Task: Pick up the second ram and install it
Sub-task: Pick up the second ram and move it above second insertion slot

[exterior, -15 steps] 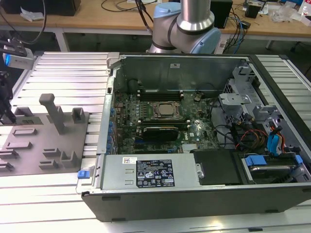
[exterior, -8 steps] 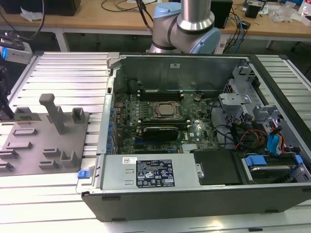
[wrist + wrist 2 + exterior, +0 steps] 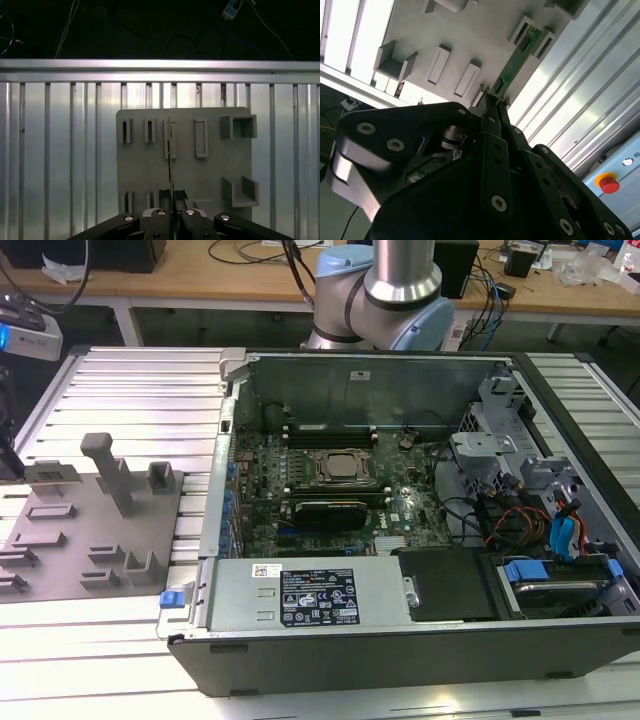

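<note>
In the first wrist view, the end effector (image 3: 172,197) was seen closed on the near end of the memory stick (image 3: 171,175). The stick was held on edge above the grey tray (image 3: 140,170), its length pointed straight away from it.

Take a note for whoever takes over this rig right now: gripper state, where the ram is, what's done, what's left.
Gripper at one end of the second ram in both wrist views; ram gripped.
Second ram is held on edge above the grey tray's holders; the tray lies to the exterior view's left of the open computer case.
Done: ram lifted out of the holders.
Left: ram not yet installed in the case.
</note>
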`<state>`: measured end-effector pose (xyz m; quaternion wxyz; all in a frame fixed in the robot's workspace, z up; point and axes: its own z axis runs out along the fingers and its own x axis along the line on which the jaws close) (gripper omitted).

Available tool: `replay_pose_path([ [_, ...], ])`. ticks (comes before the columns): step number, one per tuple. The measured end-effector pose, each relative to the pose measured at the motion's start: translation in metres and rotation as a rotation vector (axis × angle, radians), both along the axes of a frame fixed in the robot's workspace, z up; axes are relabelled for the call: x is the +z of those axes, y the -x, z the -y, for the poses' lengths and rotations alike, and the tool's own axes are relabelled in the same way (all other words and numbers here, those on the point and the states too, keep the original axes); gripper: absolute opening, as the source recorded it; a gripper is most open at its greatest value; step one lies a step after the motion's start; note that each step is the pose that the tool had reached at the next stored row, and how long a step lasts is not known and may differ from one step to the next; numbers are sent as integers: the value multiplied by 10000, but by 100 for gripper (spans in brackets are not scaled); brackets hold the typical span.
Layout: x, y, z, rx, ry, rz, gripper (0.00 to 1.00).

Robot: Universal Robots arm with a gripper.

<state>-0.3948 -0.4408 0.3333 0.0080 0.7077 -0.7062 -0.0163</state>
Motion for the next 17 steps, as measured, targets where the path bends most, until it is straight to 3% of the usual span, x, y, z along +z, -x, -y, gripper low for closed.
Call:
replay_pose_path([
  [9, 113, 0, -51, 0, 0, 0, 13],
  [14, 245, -1, -98, -1, 0, 0, 13],
  [17, 281, -2, -108, 1, 0, -1, 13],
])
